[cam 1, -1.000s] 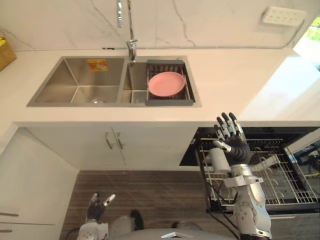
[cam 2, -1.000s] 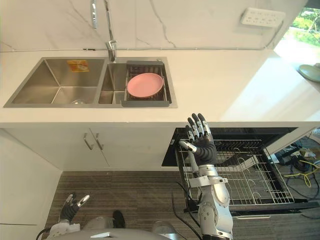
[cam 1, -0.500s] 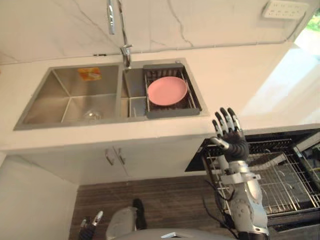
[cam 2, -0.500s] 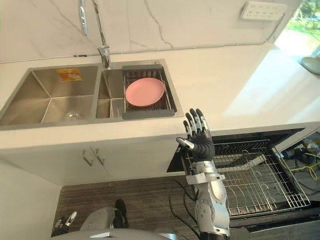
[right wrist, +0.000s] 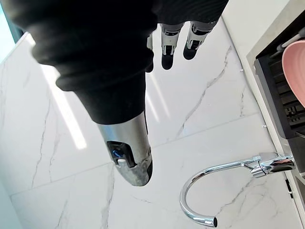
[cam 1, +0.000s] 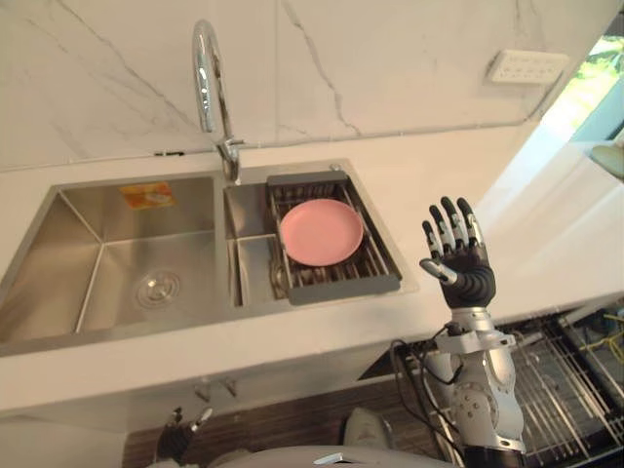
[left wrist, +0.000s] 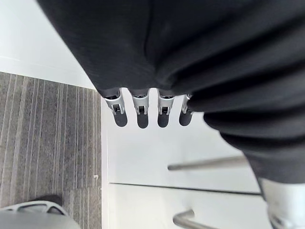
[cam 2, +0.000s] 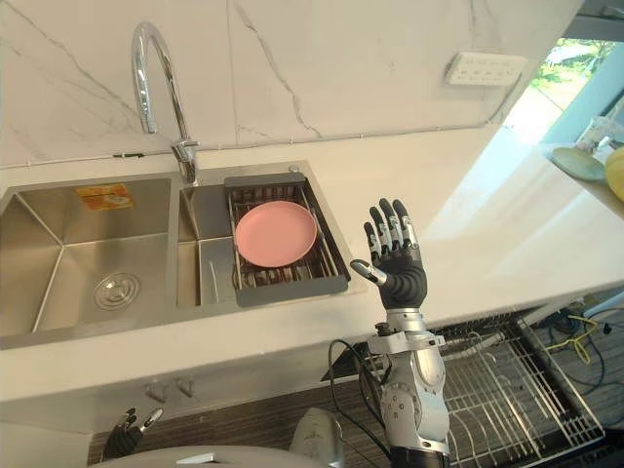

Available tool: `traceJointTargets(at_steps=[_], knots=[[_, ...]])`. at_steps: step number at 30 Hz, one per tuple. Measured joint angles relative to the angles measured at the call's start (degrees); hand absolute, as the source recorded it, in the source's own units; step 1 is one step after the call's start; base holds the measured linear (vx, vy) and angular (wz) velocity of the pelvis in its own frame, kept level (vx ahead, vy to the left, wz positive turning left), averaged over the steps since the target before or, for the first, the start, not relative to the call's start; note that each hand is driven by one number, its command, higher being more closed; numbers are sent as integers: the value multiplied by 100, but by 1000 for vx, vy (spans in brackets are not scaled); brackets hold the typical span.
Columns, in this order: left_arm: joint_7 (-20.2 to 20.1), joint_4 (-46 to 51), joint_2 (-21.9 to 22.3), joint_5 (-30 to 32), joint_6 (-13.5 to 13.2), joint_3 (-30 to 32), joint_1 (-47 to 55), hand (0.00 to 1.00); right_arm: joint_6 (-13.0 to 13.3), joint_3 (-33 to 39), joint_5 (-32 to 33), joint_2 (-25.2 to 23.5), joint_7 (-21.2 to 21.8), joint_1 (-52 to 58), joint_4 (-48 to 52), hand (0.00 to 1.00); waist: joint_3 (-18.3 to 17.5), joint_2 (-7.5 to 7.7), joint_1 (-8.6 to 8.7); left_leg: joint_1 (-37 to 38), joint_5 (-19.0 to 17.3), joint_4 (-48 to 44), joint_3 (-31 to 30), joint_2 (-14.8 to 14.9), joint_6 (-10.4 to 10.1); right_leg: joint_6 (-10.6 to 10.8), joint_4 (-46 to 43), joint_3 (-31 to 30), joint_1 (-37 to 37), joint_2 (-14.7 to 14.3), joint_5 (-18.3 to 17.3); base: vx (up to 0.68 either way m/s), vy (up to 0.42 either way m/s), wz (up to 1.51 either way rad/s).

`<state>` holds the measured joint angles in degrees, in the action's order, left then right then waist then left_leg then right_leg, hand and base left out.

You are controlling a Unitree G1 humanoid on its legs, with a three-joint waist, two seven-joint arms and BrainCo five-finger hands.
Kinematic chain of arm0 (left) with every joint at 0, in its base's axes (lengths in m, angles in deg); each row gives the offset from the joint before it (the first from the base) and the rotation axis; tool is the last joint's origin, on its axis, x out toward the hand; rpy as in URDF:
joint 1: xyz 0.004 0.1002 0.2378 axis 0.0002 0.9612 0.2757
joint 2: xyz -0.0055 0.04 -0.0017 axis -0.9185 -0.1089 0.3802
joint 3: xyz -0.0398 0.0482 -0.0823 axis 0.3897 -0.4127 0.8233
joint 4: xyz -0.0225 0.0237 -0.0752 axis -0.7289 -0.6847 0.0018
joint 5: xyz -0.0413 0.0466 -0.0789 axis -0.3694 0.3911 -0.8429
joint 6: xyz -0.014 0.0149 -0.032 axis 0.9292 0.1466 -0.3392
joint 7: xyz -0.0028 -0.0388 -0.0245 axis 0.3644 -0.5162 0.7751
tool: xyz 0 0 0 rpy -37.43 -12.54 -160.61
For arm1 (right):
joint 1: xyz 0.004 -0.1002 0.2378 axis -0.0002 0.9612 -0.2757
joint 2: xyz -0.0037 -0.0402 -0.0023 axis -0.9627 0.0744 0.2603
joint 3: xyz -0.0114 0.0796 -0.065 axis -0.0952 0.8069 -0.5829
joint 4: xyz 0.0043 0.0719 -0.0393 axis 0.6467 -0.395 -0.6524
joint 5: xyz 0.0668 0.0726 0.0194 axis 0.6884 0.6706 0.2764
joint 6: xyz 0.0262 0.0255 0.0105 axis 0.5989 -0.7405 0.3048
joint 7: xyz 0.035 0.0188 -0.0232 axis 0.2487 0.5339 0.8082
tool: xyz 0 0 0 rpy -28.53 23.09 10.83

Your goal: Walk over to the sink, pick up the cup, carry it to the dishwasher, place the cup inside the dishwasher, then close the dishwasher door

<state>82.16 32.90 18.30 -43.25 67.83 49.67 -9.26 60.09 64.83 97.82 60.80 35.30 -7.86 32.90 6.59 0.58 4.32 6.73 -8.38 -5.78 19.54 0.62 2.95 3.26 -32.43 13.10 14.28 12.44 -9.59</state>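
Observation:
The steel double sink (cam 1: 117,333) lies ahead in the white counter, under a tall chrome tap (cam 1: 207,73). A pink plate (cam 1: 321,231) rests on a dark draining rack (cam 1: 385,283) over the sink's right basin. I cannot make out a cup. My right hand (cam 1: 460,263) is raised over the counter's front edge, right of the rack, open with fingers spread and nothing in it. My left hand (cam 1: 179,438) hangs low by the cabinet doors, open and empty; its straight fingers (left wrist: 138,109) point at the cabinet front. The dishwasher's wire rack (cam 2: 517,390) is pulled out at the lower right.
A wall socket (cam 1: 526,66) sits on the marble backsplash at the right. A shallow dish (cam 2: 575,163) and a yellow item (cam 2: 615,174) lie on the far right of the counter. Cabinet door handles (left wrist: 209,163) are close to my left hand.
The camera has come closer to the sink, which now looks larger. My right hand, still open, now stands over the counter's edge instead of before the dishwasher rack.

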Motion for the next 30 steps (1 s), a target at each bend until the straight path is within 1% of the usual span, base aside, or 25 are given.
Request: traceJointTargets(at_steps=[1, 2, 3, 4, 10, 12, 14, 16, 17, 18, 19, 20, 22, 23, 25, 26, 27, 28, 29, 30], knots=[[-9, 3, -56, 66, 21, -28, -8, 0, 46, 0, 34, -4, 2, 2, 2, 0, -25, 68, 15, 0, -50, -90, -64, 67, -90, 10, 635, 57, -46, -107, 285, 291, -204, 25], [-43, -3, -255, 180, 33, -56, 0, 0, 131, 0, 140, -18, 8, -1, 31, 0, -82, 391, 31, 44, -187, -223, -186, -49, -291, -52, 1504, -16, -146, -170, 1425, 288, -230, 20], [-35, -74, -275, 232, 68, -47, -41, 0, 148, 34, 164, 22, 3, -10, 16, 0, -113, 394, 26, 79, -278, -243, -237, -16, -338, -26, 1539, 2, -286, -185, 1249, 178, -149, 11], [136, -185, -57, 235, 89, 69, -20, 0, 231, 198, 217, 173, -18, -51, 30, 0, 111, 124, -66, 133, -480, -299, -549, 170, -385, 27, 3016, 28, -1064, -586, 1729, 50, -62, 0], [136, -185, -51, 235, 88, 66, -31, 0, 231, 194, 215, 172, -25, -51, 27, 0, 155, 100, -83, 135, -480, -294, -592, 183, -385, 40, 3148, 84, -1159, -588, 1778, -10, -9, 4], [141, -185, -45, 235, 77, 65, -39, 0, 229, 179, 192, 167, -200, -53, 25, 0, 163, 90, -101, 120, -476, -283, -625, 199, -387, 39, 3479, 191, -1333, -610, 1922, -6, -16, 16], [160, -187, -34, 235, 41, 66, -31, 0, 222, 185, 164, 166, -270, -56, 19, 0, 163, 80, -126, 121, -469, -257, -640, 209, -392, 38, 3725, 265, -1464, -636, 2028, 3, -17, 13], [233, -187, -30, 252, 24, 70, -42, 0, 198, 193, 54, 161, -417, -68, 17, 0, 160, 67, -152, 129, -417, -169, -666, 229, -417, 34, 3741, 368, -1467, -639, 2022, 10, -15, 18], [287, -188, -27, 303, 21, 78, -51, 0, 198, 238, -263, 160, -591, -71, 18, 0, 156, 72, -159, 134, -373, -90, -672, 244, -441, 37, 3756, 463, -1469, -643, 2006, 20, -14, 31], [327, -193, -27, 347, 21, 91, -56, 0, 195, 300, -763, 163, -829, -76, 21, 0, 152, 81, -163, 127, -341, -55, -659, 280, -470, 28, 3756, 525, -1490, -647, 1977, 32, -19, 30], [358, -203, -25, 350, 21, 95, -57, 0, 191, 330, -1006, 164, -943, -77, 23, 0, 147, 86, -173, 137, -323, -21, -639, 297, -486, 22, 3756, 551, -1498, -654, 1963, 30, -22, 26], [401, -221, -20, 358, 22, 105, -65, 0, 185, 403, -1387, 165, -1099, -79, 39, 0, 138, 91, -202, 140, -300, 16, -605, 320, -508, 16, 3757, 616, -1501, -661, 1944, 31, -19, 16], [515, -240, 35, 606, 26, 264, -83, 0, 82, 483, -2805, 239, -1410, -137, 87, 0, 132, 101, -247, 187, -196, 115, -512, 334, -538, 7, 3745, 630, -1513, -666, 1936, 29, -8, 12], [523, -242, 55, 650, 27, 310, -87, 0, 77, 462, -3078, 266, -1434, -158, 97, 0, 132, 102, -254, 217, -191, 120, -501, 334, -542, 7, 3730, 630, -1518, -666, 1936, 38, 9, 0], [539, -249, 65, 748, 50, 343, -98, 0, -21, 285, -4277, 432, -1513, -179, 403, 0, 129, 103, -293, 259, -176, 105, -364, 334, -561, 4, 3722, 621, -1571, -659, 1940, -12, 13, -7], [541, -251, 64, 768, 57, 347, -98, 0, -35, 225, -4523, 518, -1512, -183, 495, 0, 125, 106, -293, 276, -176, 106, -364, 331, -561, 4, 3722, 621, -1592, -656, 1940, -54, 17, -3], [542, -261, 64, 815, 58, 389, -98, 0, -34, 141, -4913, 676, -1501, -200, 614, 0, 110, 130, -291, 306, -176, 113, -360, 327, -561, 5, 3722, 620, -1623, -652, 1941, -46, 18, -1], [544, -296, 64, 884, 57, 488, -98, 0, -24, 93, -5304, 828, -1452, -211, 737, 0, 61, 183, -303, 317, -175, 112, -347, 326, -559, 3, 3723, 615, -1631, -651, 1943, -50, 17, -1], [544, -309, 59, 908, 58, 516, -90, 0, -22, 56, -5431, 896, -1432, -237, 748, 0, 39, 211, -308, 316, -173, 112, -343, 327, -556, 0, 3724, 615, -1632, -652, 1945, -84, 8, 0], [543, -341, 28, 924, 68, 524, -90, 0, -22, -1, -5670, 1013, -1297, -299, 749, 0, 4, 267, -307, 312, -170, 116, -333, 329, -551, -8, 3733, 606, -1631, -652, 1951, -64, 2, 2]])
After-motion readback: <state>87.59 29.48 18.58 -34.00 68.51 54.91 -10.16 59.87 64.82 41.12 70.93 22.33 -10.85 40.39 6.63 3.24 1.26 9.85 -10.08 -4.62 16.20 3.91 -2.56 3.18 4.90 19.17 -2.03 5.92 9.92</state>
